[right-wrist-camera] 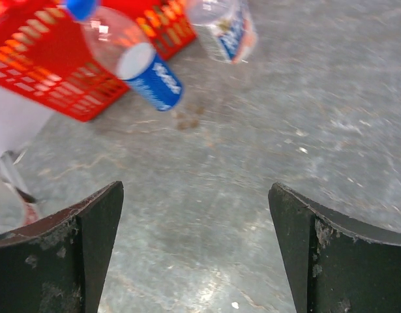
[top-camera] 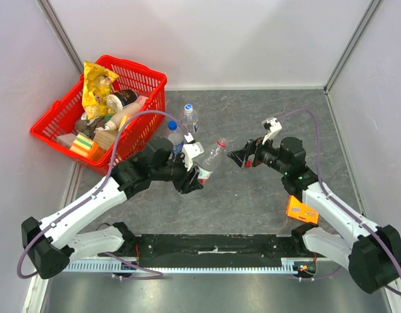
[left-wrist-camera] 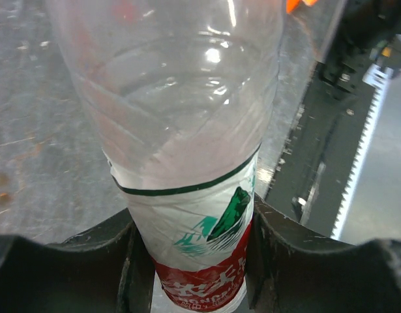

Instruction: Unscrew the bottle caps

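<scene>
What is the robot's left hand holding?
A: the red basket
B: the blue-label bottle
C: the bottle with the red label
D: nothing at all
C: in the left wrist view the left gripper is shut on the red-labelled bottle, clamped against both sides of its label.
</scene>
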You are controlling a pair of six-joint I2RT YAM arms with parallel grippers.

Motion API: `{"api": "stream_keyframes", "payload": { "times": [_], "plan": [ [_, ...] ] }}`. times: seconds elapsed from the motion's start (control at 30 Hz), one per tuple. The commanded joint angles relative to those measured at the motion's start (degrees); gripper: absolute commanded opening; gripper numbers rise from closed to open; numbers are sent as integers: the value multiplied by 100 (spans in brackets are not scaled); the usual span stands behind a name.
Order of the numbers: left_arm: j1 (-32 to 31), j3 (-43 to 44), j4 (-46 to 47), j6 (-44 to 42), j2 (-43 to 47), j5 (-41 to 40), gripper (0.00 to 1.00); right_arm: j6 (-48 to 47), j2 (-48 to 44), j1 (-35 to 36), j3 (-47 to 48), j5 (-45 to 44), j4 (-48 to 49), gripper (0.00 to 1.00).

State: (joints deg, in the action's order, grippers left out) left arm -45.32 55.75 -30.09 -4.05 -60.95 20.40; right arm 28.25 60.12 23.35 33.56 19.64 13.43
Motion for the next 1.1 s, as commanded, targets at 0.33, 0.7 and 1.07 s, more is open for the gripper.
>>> {"api": "stream_keyframes", "payload": {
  "times": [0.33,0.7,1.07],
  "plan": [
    [6,-354,231,-798,1014,2011,39,1146,-440,-24,370,3493,2539,98],
    [58,-372,196,-869,997,2249,43,2668,-361,169,519,3882,4598,98],
    [58,-407,187,-834,953,2284,44,2879,44,828,748,3336,4906,98]
  ]
}}
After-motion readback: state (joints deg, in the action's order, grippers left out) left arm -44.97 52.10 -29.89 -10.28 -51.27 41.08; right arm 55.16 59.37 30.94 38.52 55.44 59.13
